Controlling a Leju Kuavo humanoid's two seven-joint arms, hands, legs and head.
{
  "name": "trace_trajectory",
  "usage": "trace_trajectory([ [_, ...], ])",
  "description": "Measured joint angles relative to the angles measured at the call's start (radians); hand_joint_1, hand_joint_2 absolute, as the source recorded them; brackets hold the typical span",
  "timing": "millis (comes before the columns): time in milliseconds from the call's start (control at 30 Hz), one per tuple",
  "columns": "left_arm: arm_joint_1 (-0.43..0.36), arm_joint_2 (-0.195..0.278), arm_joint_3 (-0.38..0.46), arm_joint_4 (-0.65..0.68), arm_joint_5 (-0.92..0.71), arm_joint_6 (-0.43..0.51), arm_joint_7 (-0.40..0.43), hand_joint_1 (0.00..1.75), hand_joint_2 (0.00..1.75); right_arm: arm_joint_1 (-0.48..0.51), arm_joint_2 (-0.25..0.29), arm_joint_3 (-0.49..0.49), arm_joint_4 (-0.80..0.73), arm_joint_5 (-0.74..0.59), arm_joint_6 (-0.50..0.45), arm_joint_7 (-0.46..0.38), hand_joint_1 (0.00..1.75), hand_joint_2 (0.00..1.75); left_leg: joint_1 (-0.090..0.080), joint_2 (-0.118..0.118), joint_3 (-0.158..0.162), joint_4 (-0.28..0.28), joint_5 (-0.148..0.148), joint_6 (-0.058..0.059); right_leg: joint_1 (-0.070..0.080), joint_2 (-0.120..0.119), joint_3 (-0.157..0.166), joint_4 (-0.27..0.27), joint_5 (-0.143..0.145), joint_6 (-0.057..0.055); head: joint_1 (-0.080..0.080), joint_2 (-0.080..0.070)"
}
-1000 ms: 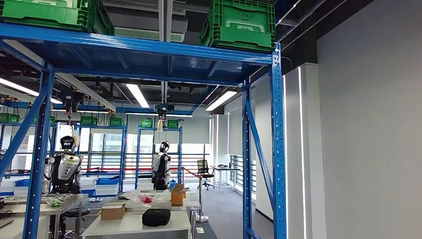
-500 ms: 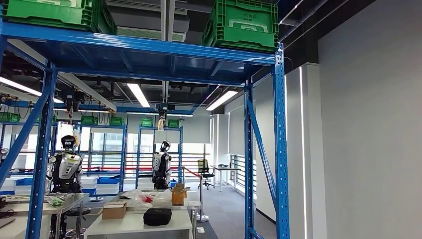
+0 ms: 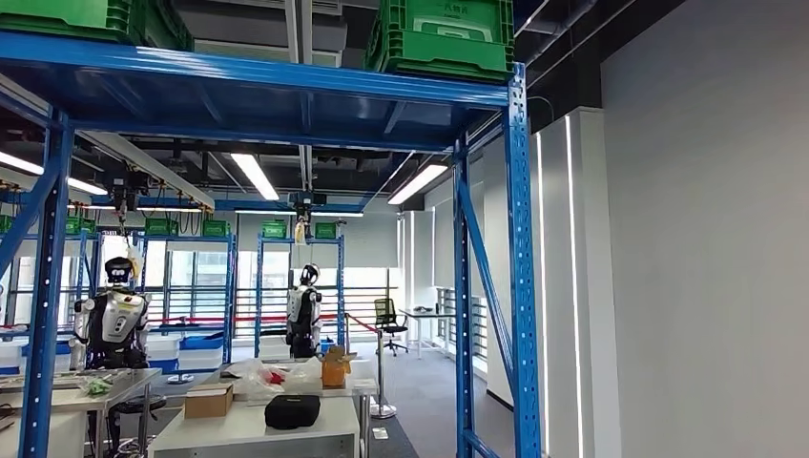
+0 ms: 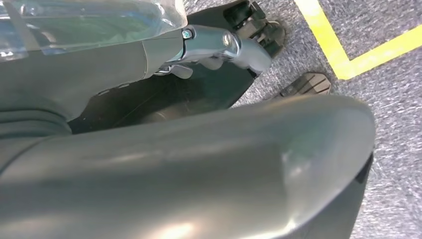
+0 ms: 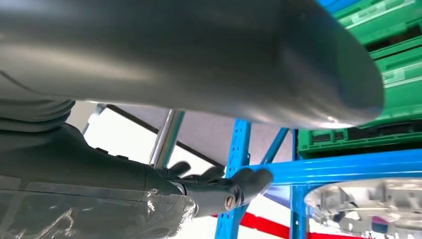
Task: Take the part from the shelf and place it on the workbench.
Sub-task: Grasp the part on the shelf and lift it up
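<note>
Step in hand, as judged: reach for the part on the shelf.

The part (image 5: 366, 201), a silvery round casting, lay on a level of the blue shelf (image 3: 286, 76), just beyond the right hand (image 5: 214, 189) in the right wrist view. That hand was empty, its fingers spread apart and extended toward a blue beam, not touching the part. The left hand (image 4: 214, 45) hung over the grey floor (image 4: 393, 129) near a yellow line (image 4: 348, 55); whether its fingers were apart or together could not be told.

To do the step well:
- Bring the right hand past the beam and over the part's rim before closing.
- Grip on a solid edge (the casting looked heavy and smooth, so a slip was a likely fault).
- Lift straight off the level to avoid striking the beam.

Surface and room: a white surface (image 3: 258, 431) stood at the near left, carrying a black case (image 3: 292, 411) and a cardboard box (image 3: 209, 400). Green crates (image 3: 444, 38) sat on the top level. Two other robots (image 3: 113, 324) stood far off among more blue racks; a plain grey wall (image 3: 706, 239) closed the right side
</note>
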Motion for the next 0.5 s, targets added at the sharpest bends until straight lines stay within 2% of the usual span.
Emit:
trace_trajectory([
  [67,0.000,0.000,0.001,0.000,0.000,0.000,0.000,0.00,0.00,-0.002,0.000,-0.001,0.000,0.000,0.000,0.000,0.00,0.00,0.001,0.002,-0.015,0.037,-0.024,-0.007,0.000,-0.001,0.006,-0.001,-0.004,-0.015,0.002,0.000],
  [100,-0.002,0.000,0.002,0.000,-0.001,0.000,-0.001,0.00,0.00,-0.002,0.000,-0.001,0.000,0.000,0.000,0.000,0.00,0.00,0.001,0.003,-0.037,0.086,-0.048,-0.009,0.001,-0.003,0.010,-0.001,-0.006,-0.021,0.004,0.000],
  [167,-0.008,0.000,0.006,0.000,-0.002,0.001,-0.004,0.00,0.00,-0.002,0.000,0.000,0.000,0.000,0.000,0.000,0.00,0.00,0.001,0.003,-0.104,0.225,-0.096,-0.008,0.007,-0.006,0.016,-0.001,-0.012,-0.030,0.008,0.000],
  [200,-0.012,0.000,0.008,0.000,-0.002,0.002,-0.005,0.00,0.00,-0.001,0.000,0.001,0.000,0.000,0.000,0.000,0.00,0.00,0.000,0.003,-0.131,0.276,-0.104,-0.006,0.011,-0.007,0.020,-0.001,-0.016,-0.033,0.009,0.000],
  [233,-0.014,0.000,0.011,0.000,-0.002,0.002,-0.005,0.00,0.00,0.000,0.000,0.002,0.000,0.000,0.000,0.000,0.00,0.00,-0.002,0.003,-0.143,0.293,-0.093,-0.001,0.015,-0.007,0.025,-0.001,-0.019,-0.036,0.010,0.000],
  [267,-0.014,0.000,0.012,0.000,-0.002,0.002,-0.005,0.00,0.00,0.001,0.000,0.003,0.000,0.001,0.000,0.000,0.00,0.00,-0.005,0.003,-0.137,0.270,-0.063,0.007,0.018,-0.005,0.032,-0.001,-0.023,-0.037,0.011,0.000],
  [300,-0.012,0.000,0.014,0.000,-0.002,0.002,-0.004,0.00,0.00,0.001,0.000,0.003,0.000,0.001,0.000,0.000,0.00,0.00,-0.010,0.003,-0.117,0.215,-0.018,0.017,0.022,-0.004,0.040,-0.001,-0.028,-0.037,0.011,0.000],
  [367,-0.006,0.002,0.014,0.001,-0.002,0.002,-0.002,0.00,0.00,0.001,0.000,0.003,0.000,0.003,0.000,0.000,0.00,0.00,-0.021,0.004,-0.076,0.109,0.041,0.043,0.025,-0.001,0.052,-0.004,-0.037,-0.034,0.009,0.000],
  [400,-0.004,0.002,0.015,0.002,-0.002,0.002,-0.002,0.00,0.00,0.001,0.000,0.003,0.000,0.004,0.000,0.000,0.00,0.00,-0.027,0.005,-0.064,0.077,0.050,0.053,0.024,-0.001,0.054,-0.006,-0.038,-0.030,0.009,0.000],
  [433,-0.003,0.003,0.015,0.002,-0.002,0.002,-0.002,0.00,0.00,0.002,0.000,0.003,0.000,0.004,0.000,0.000,0.00,0.00,-0.032,0.006,-0.059,0.065,0.046,0.060,0.021,-0.001,0.052,-0.009,-0.039,-0.025,0.008,0.001],
  [500,-0.003,0.002,0.016,0.003,-0.002,0.002,-0.001,0.00,0.00,0.003,-0.001,0.003,-0.001,0.004,-0.001,0.000,0.00,0.00,-0.033,0.006,-0.044,0.030,0.038,0.066,0.019,-0.004,0.051,-0.014,-0.039,-0.014,0.009,0.001],
])
